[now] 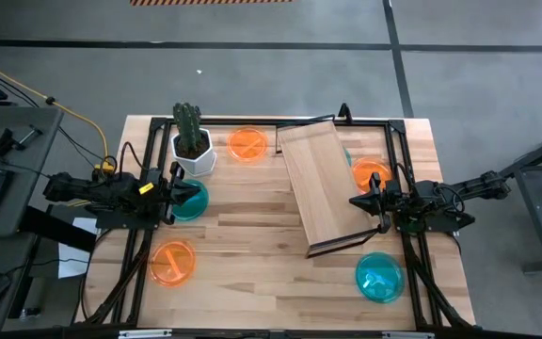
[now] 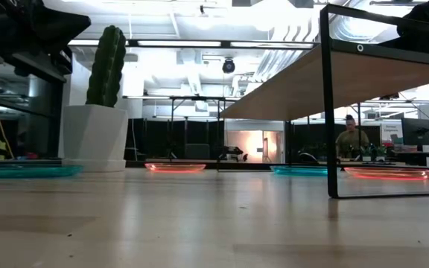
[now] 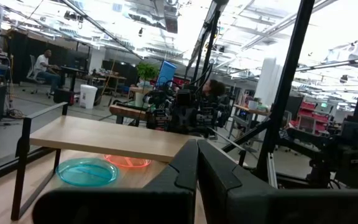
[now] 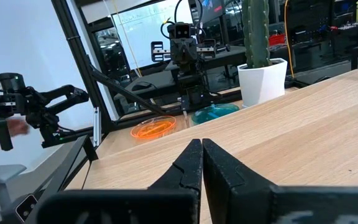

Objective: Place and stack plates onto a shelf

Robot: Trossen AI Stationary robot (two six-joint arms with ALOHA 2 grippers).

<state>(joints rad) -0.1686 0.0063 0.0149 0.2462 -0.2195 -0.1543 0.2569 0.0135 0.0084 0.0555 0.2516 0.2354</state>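
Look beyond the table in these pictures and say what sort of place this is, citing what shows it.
Most likely a robotics lab or open workshop. The butcher-block table sits on a bare concrete floor, more robot rigs and workbenches stand behind it under exposed ceiling ducts, and a person works at a desk.

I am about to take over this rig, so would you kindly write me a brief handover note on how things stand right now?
Left gripper: shut, empty, over the teal plate beside the cactus pot.
Right gripper: shut, empty, at the shelf's right edge.
Plates: none on the shelf top. Orange plate at the back, orange plate front left, teal plate front right, orange plate right of the shelf, partly behind the arm.
Done: nothing stacked.
Left: place and stack every plate on the shelf.
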